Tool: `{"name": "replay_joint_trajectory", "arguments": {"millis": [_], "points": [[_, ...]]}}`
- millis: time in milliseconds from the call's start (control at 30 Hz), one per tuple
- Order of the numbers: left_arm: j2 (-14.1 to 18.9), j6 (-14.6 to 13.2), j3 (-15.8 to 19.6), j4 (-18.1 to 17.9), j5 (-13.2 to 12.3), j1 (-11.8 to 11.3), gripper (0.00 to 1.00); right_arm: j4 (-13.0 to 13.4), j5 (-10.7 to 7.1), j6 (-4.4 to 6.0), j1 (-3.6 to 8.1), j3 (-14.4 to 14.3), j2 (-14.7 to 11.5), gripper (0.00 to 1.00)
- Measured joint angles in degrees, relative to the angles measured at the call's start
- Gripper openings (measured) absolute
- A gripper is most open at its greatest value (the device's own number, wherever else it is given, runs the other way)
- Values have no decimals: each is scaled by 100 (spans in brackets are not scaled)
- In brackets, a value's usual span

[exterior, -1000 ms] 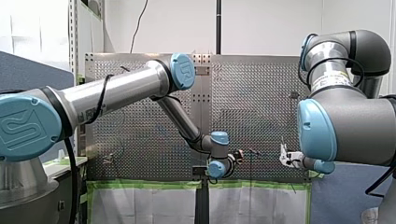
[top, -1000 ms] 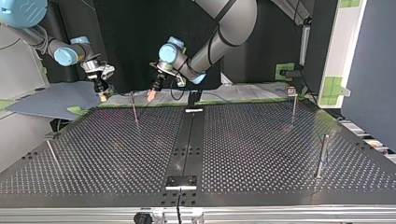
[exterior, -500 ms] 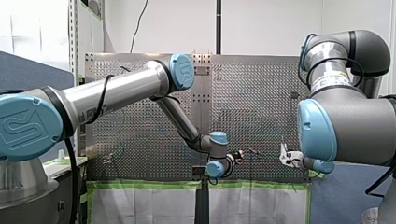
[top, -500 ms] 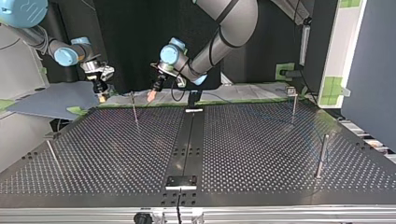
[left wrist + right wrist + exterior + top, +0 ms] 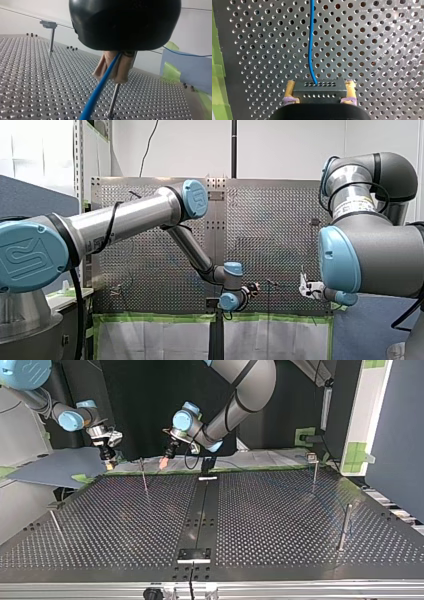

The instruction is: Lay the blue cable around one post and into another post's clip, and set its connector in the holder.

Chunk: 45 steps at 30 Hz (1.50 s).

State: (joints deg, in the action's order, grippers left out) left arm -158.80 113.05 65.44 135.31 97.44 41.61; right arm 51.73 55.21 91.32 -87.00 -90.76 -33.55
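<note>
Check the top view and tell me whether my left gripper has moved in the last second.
Yes. My left gripper has shifted slightly toward the view's right, away from the thin post beside it and nearer the table's dark centre strip.

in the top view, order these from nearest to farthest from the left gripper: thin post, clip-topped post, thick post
From my left gripper:
1. thin post, just beside it, toward the view's left.
2. clip-topped post, far back at the view's right.
3. thick post, further right and closer to the camera.
</note>
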Motion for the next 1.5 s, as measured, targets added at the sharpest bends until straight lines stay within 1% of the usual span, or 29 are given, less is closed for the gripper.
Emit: {"name": "replay_joint_trajectory", "arguments": {"millis": [133,267,567,667,1033,1233,1333,1400,1500], "points": [[-37,131,-87,11,-13,-88,0,-7,25,21,2,13,0,0],[-137,220,-232,113,-47,-154,0,1,77,77,3,23,1,0],[-172,240,-508,264,-84,-232,0,6,116,104,10,60,1,0],[-171,256,-556,287,-85,-244,0,-6,133,141,9,109,1,0],[-175,287,-577,319,-74,-283,0,-33,217,236,5,298,1,0],[-178,265,-577,301,-46,-292,0,-56,235,255,-16,418,1,0],[-178,262,-577,297,-15,-303,0,-17,234,285,-6,440,6,0],[-178,258,-577,303,2,-315,0,40,231,330,7,451,10,0],[-176,245,-577,312,12,-329,0,96,229,370,17,484,19,0]]}}
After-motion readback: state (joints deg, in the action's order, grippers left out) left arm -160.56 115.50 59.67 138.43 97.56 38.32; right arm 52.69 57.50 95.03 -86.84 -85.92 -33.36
